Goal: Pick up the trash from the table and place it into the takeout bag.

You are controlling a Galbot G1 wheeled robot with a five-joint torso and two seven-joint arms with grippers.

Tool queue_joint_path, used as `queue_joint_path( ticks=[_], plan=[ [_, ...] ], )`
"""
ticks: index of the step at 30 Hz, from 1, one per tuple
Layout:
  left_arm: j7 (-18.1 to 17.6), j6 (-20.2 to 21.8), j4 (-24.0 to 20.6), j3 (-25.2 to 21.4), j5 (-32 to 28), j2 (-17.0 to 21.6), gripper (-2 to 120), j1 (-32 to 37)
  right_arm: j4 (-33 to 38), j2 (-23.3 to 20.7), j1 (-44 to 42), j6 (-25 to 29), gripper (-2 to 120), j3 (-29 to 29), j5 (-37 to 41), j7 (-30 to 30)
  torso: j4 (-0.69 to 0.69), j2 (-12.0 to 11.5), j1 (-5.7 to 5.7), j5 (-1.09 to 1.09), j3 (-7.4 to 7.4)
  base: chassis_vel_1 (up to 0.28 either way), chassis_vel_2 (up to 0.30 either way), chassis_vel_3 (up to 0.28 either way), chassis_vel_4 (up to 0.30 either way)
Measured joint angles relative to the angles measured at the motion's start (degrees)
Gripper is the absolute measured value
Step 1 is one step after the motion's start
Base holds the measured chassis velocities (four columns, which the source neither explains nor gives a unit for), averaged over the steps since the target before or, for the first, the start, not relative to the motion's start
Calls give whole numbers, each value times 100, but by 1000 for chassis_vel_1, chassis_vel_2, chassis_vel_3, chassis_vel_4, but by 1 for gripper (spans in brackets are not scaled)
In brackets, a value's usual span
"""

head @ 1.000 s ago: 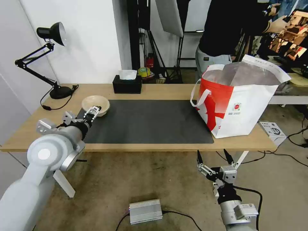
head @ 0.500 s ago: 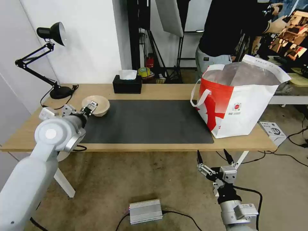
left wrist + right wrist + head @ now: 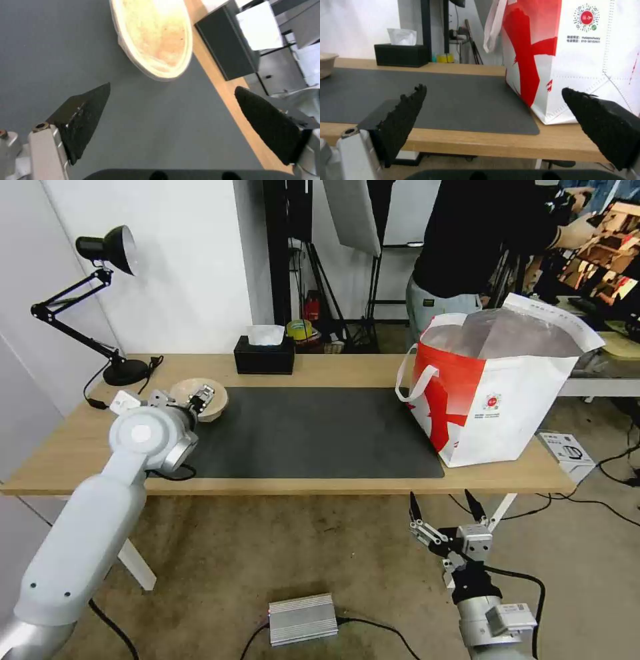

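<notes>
The beige bowl [image 3: 200, 397], the trash still out on the surface [image 3: 333, 370], sits at the mat's [image 3: 313, 433] far left corner. The left hand [image 3: 202, 397] hangs just short of it, fingers spread; closing on the rim likely comes next. The right hand [image 3: 445, 505] idles spread below the surface edge, the takeout bag [image 3: 493, 393] well apart.

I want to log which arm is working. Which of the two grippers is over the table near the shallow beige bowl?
The left gripper: it hovers open above the dark grey mat beside the shallow beige bowl. The right gripper hangs open below the light-wood table edge.
</notes>
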Motion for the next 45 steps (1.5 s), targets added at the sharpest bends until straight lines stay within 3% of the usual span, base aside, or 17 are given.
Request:
queue_joint_path(
  ticks=[31, 39, 45],
  plan=[
    [155, 75, 1913, 498, 359, -733, 100, -1315, 0, 0, 0, 0, 100, 0, 0, 0, 0, 1, 0, 0, 0, 0, 0, 0, 0],
    [142, 102, 2082, 350, 397, -674, 100, -1322, 0, 0, 0, 0, 100, 0, 0, 0, 0, 1, 0, 0, 0, 0, 0, 0, 0],
    [188, 125, 1958, 251, 395, -586, 100, -1184, 0, 0, 0, 0, 100, 0, 0, 0, 1, 1, 0, 0, 0, 0, 0, 0, 0]
  ],
)
